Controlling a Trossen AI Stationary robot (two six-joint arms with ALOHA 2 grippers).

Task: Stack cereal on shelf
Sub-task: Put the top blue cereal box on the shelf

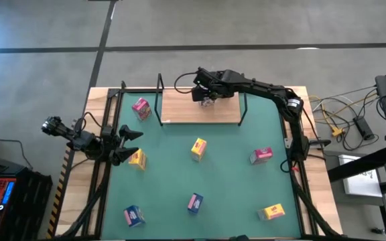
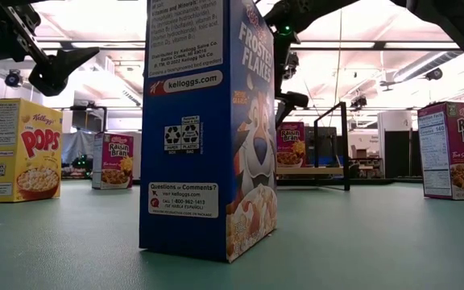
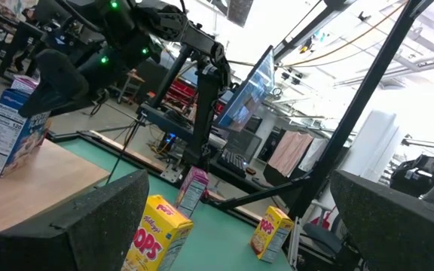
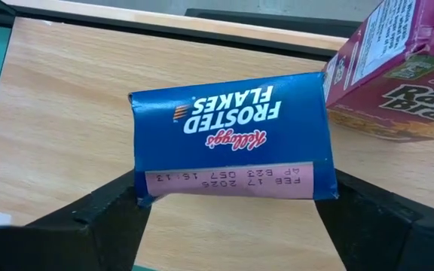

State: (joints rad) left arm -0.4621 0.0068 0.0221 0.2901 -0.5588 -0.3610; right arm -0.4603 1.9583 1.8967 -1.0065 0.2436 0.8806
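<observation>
My right gripper (image 1: 206, 96) is over the light-wood shelf (image 1: 179, 110) at the table's far side, shut on a blue cereal box (image 4: 230, 143). A pink box (image 4: 398, 75) stands on the shelf close beside it, and also shows in the low view (image 2: 290, 145). My left gripper (image 1: 130, 143) is open and empty near the table's left edge, just beside a yellow box (image 1: 137, 159) standing on the green mat. Other boxes stand on the mat: pink (image 1: 141, 108), yellow (image 1: 198, 148), pink (image 1: 261, 155), blue (image 1: 195, 202), blue (image 1: 134, 215), yellow (image 1: 272, 212). My right gripper pinches the blue box between its two fingers (image 4: 115, 205), on the two narrow sides near the top (image 4: 145, 188). The fingers come from above, pointing down. The box is upright over the shelf board; whether its base rests on the board I cannot tell.
Thin black uprights (image 1: 160, 84) frame the shelf board, one (image 1: 244, 106) close to my right arm. Cables and equipment lie beyond the table's right edge (image 1: 354, 124). Open green mat lies between the scattered boxes (image 1: 233, 187).
</observation>
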